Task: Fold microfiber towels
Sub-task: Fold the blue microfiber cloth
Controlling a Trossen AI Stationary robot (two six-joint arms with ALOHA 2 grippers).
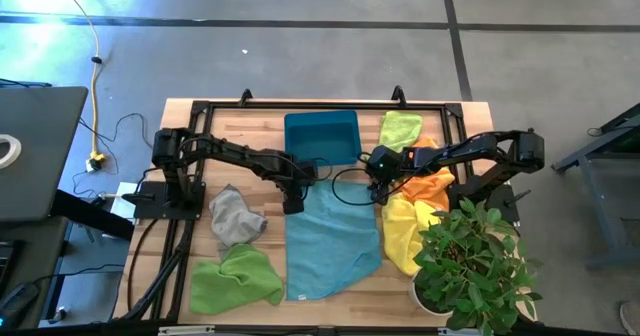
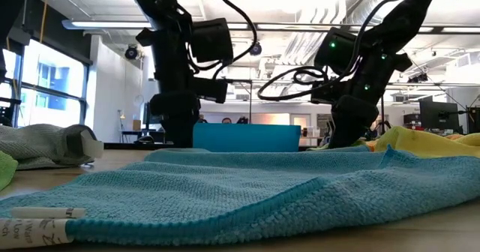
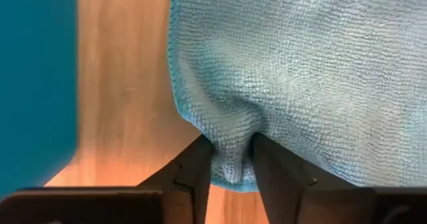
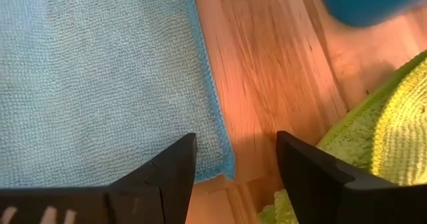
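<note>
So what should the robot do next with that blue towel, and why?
Probably close the right gripper on its corner of the blue towel. The left gripper already pinches the other far corner, a bunch of cloth between its fingers, while the right one sits open with the towel's edge between its fingers. Both corners need holding before the towel can be lifted and folded.

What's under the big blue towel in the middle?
Mostly the wooden table shows around the light blue towel. It lies flat, but anything beneath is covered. The left gripper pinches one corner.
</note>
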